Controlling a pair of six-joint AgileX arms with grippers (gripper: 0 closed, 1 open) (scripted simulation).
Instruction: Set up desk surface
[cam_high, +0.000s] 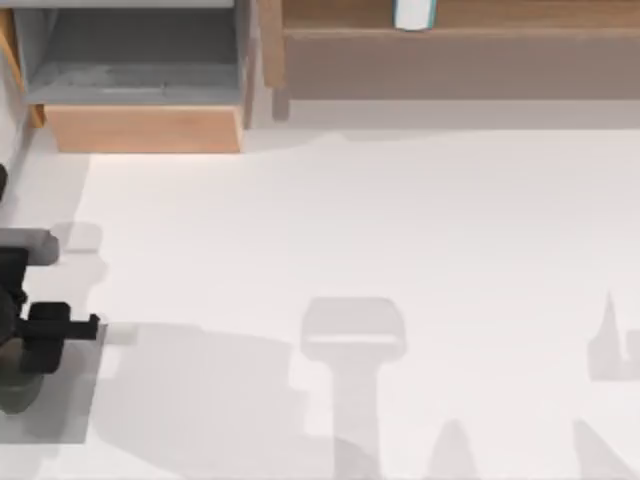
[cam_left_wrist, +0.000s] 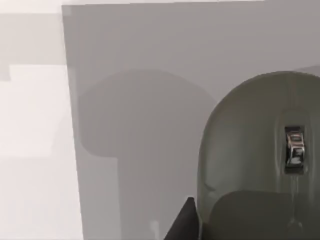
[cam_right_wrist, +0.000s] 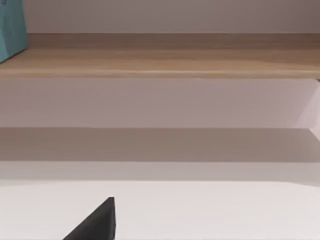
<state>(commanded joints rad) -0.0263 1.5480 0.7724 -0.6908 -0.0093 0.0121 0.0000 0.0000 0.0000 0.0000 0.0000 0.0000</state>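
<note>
The desk surface (cam_high: 400, 220) is a wide, plain white tabletop. At its left edge lies a small grey square mat (cam_high: 60, 410) with a grey-green computer mouse (cam_high: 15, 392) on it. My left gripper (cam_high: 85, 325) hovers just above the mat's far edge, close to the mouse. In the left wrist view the mouse (cam_left_wrist: 250, 150) sits on the mat (cam_left_wrist: 150, 100) very near the camera, its scroll wheel showing. A dark corner of my right gripper (cam_right_wrist: 100, 222) shows over the white desk surface (cam_right_wrist: 200, 210), facing the shelf.
A light-wood shelf (cam_high: 450, 50) runs along the back right, with a teal-and-white object (cam_high: 414, 12) standing on it. A light-wood box unit (cam_high: 140, 125) with an open grey inside stands at the back left. The shelf board (cam_right_wrist: 160, 55) and teal object (cam_right_wrist: 11, 27) face the right wrist.
</note>
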